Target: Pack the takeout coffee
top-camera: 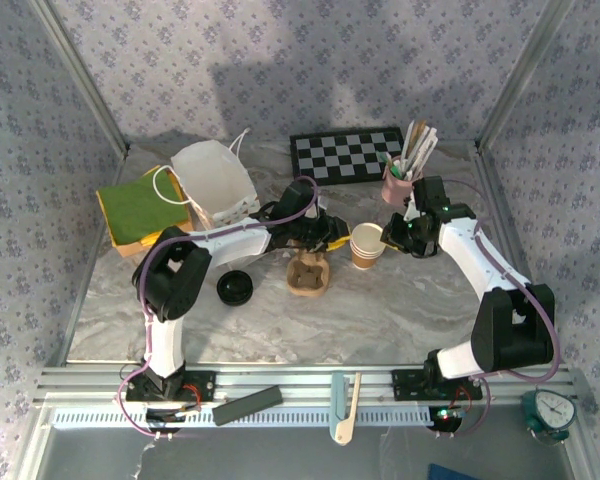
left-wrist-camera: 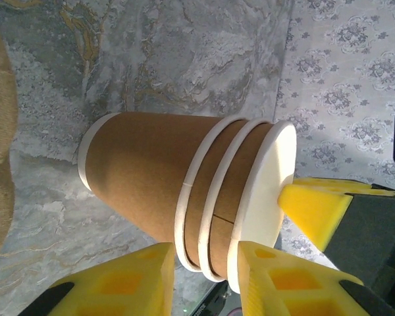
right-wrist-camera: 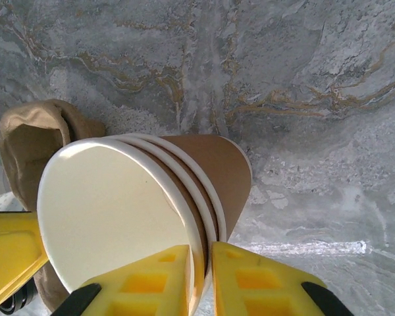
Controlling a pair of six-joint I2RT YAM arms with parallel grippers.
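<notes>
Where the two arms converge right of centre in the top view, found the takeout coffee cup [top-camera: 367, 246] standing upright on the marbled table [top-camera: 380, 320], mouth open, no lid on it. Counted three white rims over tan kraft paper in both wrist views; logged as a nested stack. Spotted the black lid [top-camera: 236, 287] lying flat on the table, well apart, left of centre. Placed the brown pulp tray [top-camera: 308, 272] between lid and cup, just to the cup's lower left. Checked the left gripper [left-wrist-camera: 206, 255] at bottom of the left wrist view: yellow fingers [left-wrist-camera: 122, 282] plainly apart, with the stacked rims lying in the gap between them; contact with the paper impossible to judge. Noted in the same view one finger of the other arm poking at the top rim, right of frame. Checked the right gripper [right-wrist-camera: 201, 255] at bottom of the right wrist view: fingers drawn nearly together, only a thin slit left, with the rim edge sitting in that slit; cannot tell whether clamped or just loose around it. Along the upper part of the top view, recorded a white bag [top-camera: 216, 180], a green cloth [top-camera: 143, 203], a checkerboard [top-camera: 346, 156] and a pink cup of stirrers [top-camera: 398, 184] just above the right gripper.
</notes>
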